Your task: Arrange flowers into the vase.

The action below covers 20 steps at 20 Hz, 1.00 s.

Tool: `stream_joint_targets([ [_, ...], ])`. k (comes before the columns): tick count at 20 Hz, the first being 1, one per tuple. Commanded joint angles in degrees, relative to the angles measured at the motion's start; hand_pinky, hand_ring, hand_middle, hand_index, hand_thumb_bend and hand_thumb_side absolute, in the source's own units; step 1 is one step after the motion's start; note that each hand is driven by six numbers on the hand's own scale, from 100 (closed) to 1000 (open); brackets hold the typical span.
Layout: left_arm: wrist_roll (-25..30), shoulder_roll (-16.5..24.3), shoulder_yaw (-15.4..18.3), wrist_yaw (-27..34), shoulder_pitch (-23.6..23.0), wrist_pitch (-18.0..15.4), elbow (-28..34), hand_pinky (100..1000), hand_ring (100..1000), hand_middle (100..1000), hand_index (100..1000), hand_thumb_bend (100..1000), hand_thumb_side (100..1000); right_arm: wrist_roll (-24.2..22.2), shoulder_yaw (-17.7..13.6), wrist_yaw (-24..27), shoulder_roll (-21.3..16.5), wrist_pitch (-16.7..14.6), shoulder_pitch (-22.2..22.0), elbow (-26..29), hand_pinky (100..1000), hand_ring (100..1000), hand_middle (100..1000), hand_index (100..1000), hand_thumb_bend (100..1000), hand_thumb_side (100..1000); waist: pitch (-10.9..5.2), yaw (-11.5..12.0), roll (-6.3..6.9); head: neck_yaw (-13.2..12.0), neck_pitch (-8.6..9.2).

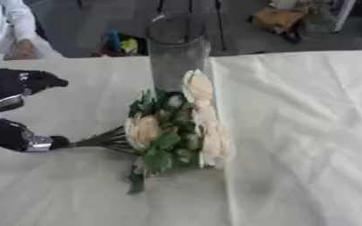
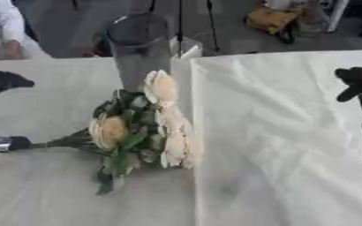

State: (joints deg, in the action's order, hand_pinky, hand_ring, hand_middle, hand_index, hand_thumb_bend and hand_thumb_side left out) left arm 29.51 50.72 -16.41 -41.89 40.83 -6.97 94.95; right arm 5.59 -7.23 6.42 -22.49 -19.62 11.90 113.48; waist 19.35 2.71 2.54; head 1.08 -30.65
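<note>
Currently left hand (image 1: pixel 18 110) sits at the table's left edge, fingers and thumb apart in a wide C; lower finger tip hovers above the stem ends of the bouquet (image 1: pixel 172 128), upper finger free above. The stems aren't clamped. Bouquet lies flat on the white tablecloth (image 1: pixel 292 132), stems toward the hand, cream blooms away from it to the right. Glass vase (image 1: pixel 176 48) stands upright beyond the blooms, up and right of the hand, touching or just behind the top bloom. Right hand (image 2: pixel 358 84) idle at the far right edge, fingers loosely curled, empty. To do well: close on the stems near their ends, lift clear, swing stems down, lower straight into the vase mouth without knocking it.
</note>
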Motion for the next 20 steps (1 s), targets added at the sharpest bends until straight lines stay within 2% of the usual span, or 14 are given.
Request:
stream_joint_targets([
  [1,2.67,-0.11,-0.25,-0.34,2.4,-0.79,-0.62,826,857,896,1000,644,876,-0.31,-0.02,0.08,-0.88,0.04,0.45,1.11,907,795,443,740,100,962,-0.51,-0.2,0.85,-0.6,0.22],
  [7,7.15,-2.51,-0.78,-1.09,5.15,-1.57,-3.26,824,856,893,1000,654,865,-0.57,0.16,0.21,-0.78,0.1,0.59,1.11,907,795,443,740,100,961,-0.44,-0.87,0.92,-1.42,0.44],
  [15,9.25,-5.03,-1.71,-1.45,6.83,-2.61,-8.51,809,836,854,1000,671,796,-0.85,0.2,0.25,-0.54,0.38,0.66,1.11,909,796,442,740,100,958,-0.33,-1.46,1.11,-2.07,0.5],
  [20,10.92,-6.39,-1.85,-0.43,7.78,-3.15,-11.64,767,801,835,1000,681,771,-1.06,0.27,0.23,-0.44,0.49,0.77,1.11,910,797,441,740,100,955,-0.15,-1.99,1.28,-2.68,0.57],
])
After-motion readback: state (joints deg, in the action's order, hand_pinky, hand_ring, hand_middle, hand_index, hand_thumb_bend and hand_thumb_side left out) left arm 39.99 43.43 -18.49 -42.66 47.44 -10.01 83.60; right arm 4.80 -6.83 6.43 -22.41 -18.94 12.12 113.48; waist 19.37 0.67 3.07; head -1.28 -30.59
